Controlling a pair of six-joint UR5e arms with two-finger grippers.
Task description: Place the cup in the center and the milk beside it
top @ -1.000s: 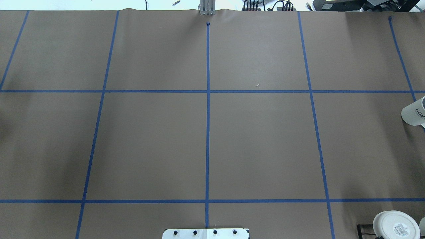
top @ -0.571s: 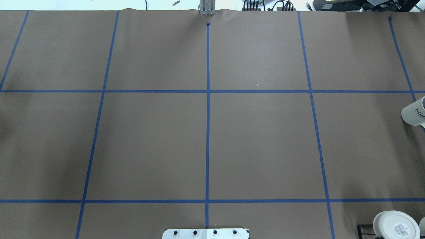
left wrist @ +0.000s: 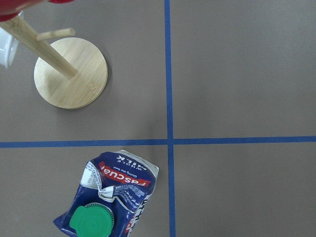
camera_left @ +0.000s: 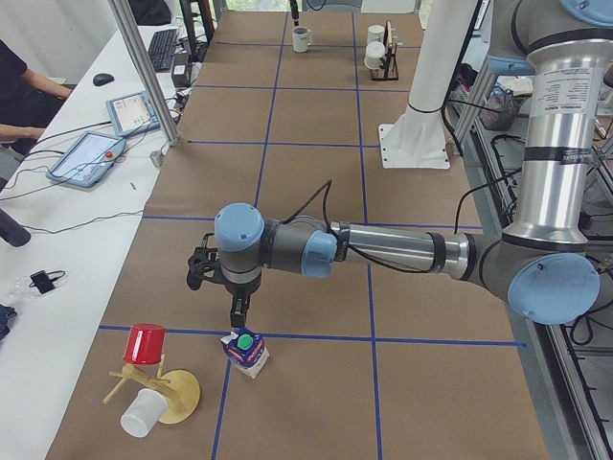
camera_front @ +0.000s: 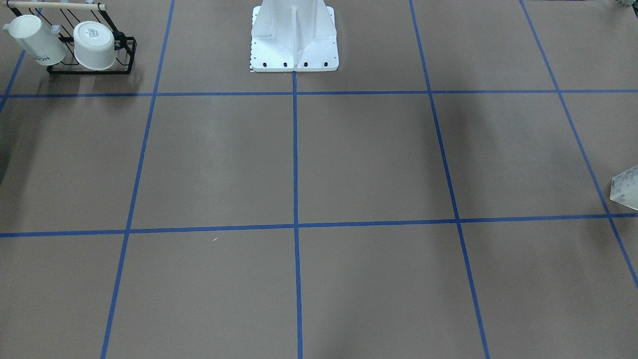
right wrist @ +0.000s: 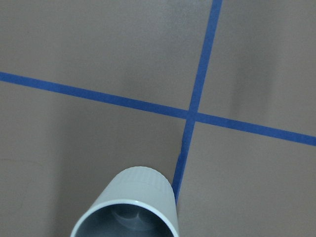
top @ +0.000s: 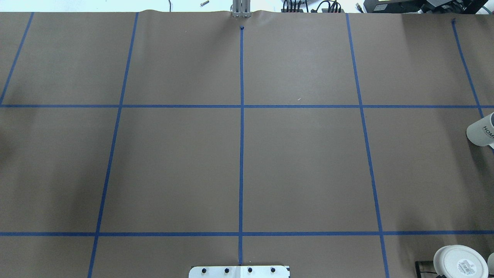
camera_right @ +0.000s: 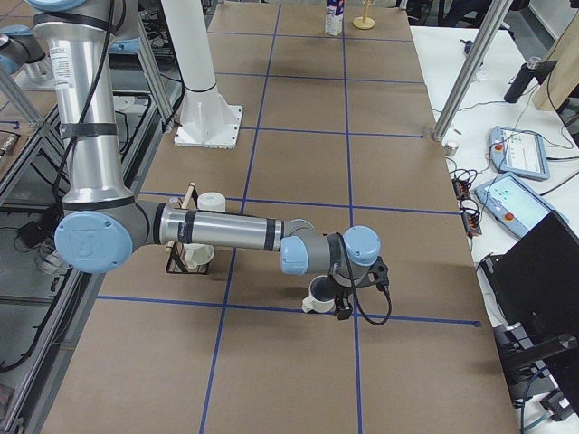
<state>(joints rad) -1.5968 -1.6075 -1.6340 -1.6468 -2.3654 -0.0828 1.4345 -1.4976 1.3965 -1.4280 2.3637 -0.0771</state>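
Observation:
The milk (camera_left: 247,352), a dark blue and white carton with a green cap, stands by a tape crossing at the table's left end. It also shows in the left wrist view (left wrist: 111,200), and its edge shows in the front view (camera_front: 627,189). My left gripper (camera_left: 237,313) hangs just above its cap, and I cannot tell whether it is open or shut. The cup (camera_right: 317,295), a small white mug with a grey inside, sits at the table's right end and shows in the right wrist view (right wrist: 126,206). My right gripper (camera_right: 345,306) is right beside it, state unclear.
A black wire rack (camera_front: 89,70) near the robot base (camera_front: 294,45) holds a lettered white cup (camera_front: 35,40) and a wider white cup (camera_front: 94,45). A wooden mug tree (camera_left: 161,388) with a red cup (camera_left: 146,343) stands left of the milk. An operator and tablets are beside the table.

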